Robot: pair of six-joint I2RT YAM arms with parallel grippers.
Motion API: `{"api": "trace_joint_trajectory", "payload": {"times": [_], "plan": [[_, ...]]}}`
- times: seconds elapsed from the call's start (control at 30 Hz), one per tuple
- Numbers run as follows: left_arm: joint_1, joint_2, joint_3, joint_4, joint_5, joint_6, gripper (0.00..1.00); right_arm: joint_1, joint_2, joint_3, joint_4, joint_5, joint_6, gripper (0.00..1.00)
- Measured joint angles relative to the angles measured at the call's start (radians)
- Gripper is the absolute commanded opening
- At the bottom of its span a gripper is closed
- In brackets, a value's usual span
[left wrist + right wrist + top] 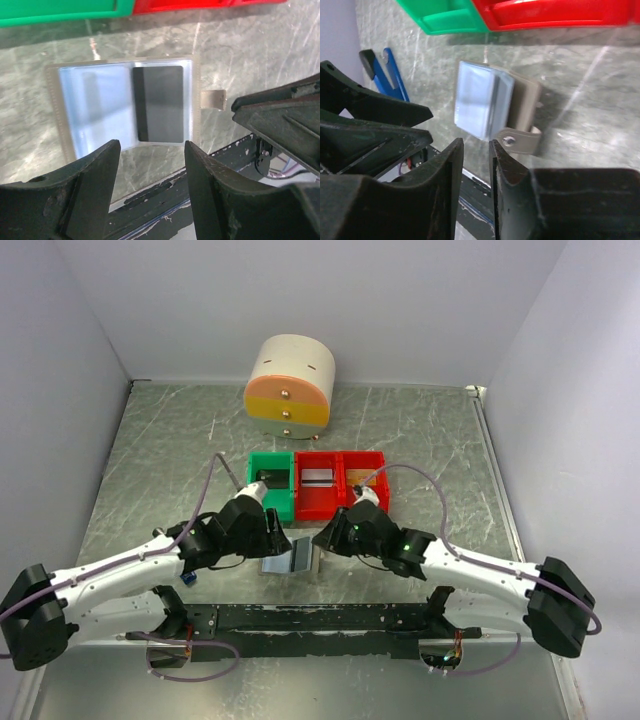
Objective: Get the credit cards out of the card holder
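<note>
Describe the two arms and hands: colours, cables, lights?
Both arms, left arm and right arm, have white links with bulky black joint housings. A mauve cable loops along each. Green indicator lights glow near the right wrist. The left hand and right hand are matte black, each with two tapered, wedge-shaped fingers.
</note>
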Motion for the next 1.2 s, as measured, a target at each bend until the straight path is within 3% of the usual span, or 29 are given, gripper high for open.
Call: {"api": "trace_joint_trajectory", "payload": {"times": [0.4,0.57,0.93,1.2], "plan": [[0.0,-0.088,-0.015,-0.094,-0.106,-0.056,0.69,-0.001,0.336,0.202,0.057,-0.145,-0.08,0.17],[0.003,-0.077,-0.017,-0.074,-0.075,-0.03,0.72,-0.005,0.395,0.167,0.051,-0.137,-0.08,0.16],[0.025,0.23,-0.006,0.12,0.154,0.064,0.68,-0.034,0.457,0.08,0.136,-0.155,-0.023,0.15],[0.027,0.345,0.032,0.181,0.197,0.092,0.61,-0.04,0.43,-0.017,0.278,-0.161,0.04,0.15]]}}
